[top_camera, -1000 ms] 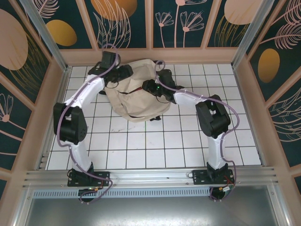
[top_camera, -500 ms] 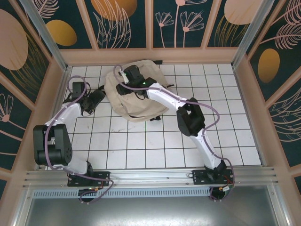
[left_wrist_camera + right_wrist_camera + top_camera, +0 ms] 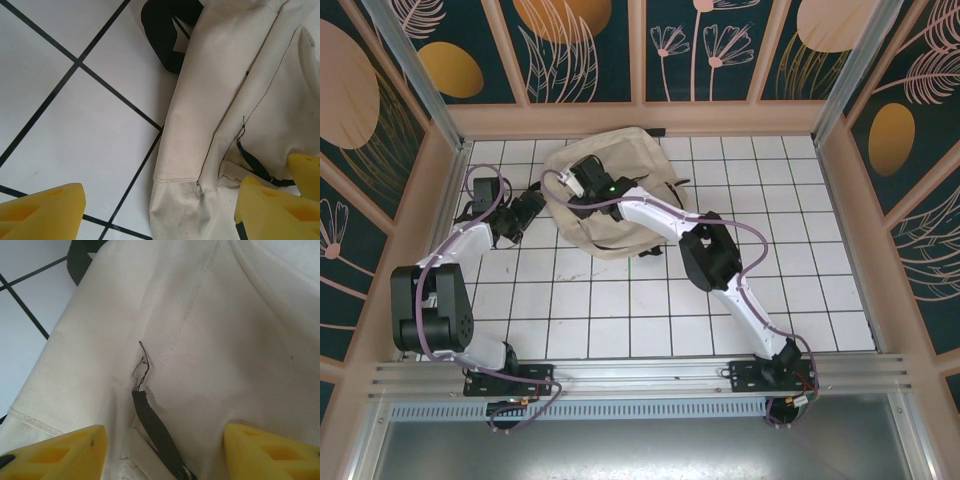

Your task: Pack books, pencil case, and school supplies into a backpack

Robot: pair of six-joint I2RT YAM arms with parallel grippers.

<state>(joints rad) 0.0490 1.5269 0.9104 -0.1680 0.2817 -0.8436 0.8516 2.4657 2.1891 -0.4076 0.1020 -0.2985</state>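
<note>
Backpack: a big, soft, cream cloth bag. It lies flat and crumpled on the far part of the bench, near the middle and a bit to the left.
Cloth: a fine weave with neat sewn seams and soft folds, seen close up in both wrist views.
Strap: a black, rounded loop pokes out from under the bag's edge onto the tiles.
Black strip: a thin, dark band sewn into a seam, with loose, frayed threads at its top end.
Left arm: white with black joints and a purple cable. It reaches to the bag's left side.
Left jaws: spread wide and pinching nothing. One yellow pad is over a white tile. The other is over the bag, with the bag's corner between them.
Right arm: white and black too. It stretches across the top of the bag.
Right jaws: spread wide over the cloth and holding nothing. The yellow pads sit on either side of the black strip.
Bench: smooth white square tiles with thin dark lines.
Rail: a grey metal bar along the near edge, where both arms are bolted.
Walls: pale wood frames around dark teal panels painted with pale leaves and orange rounds.
</note>
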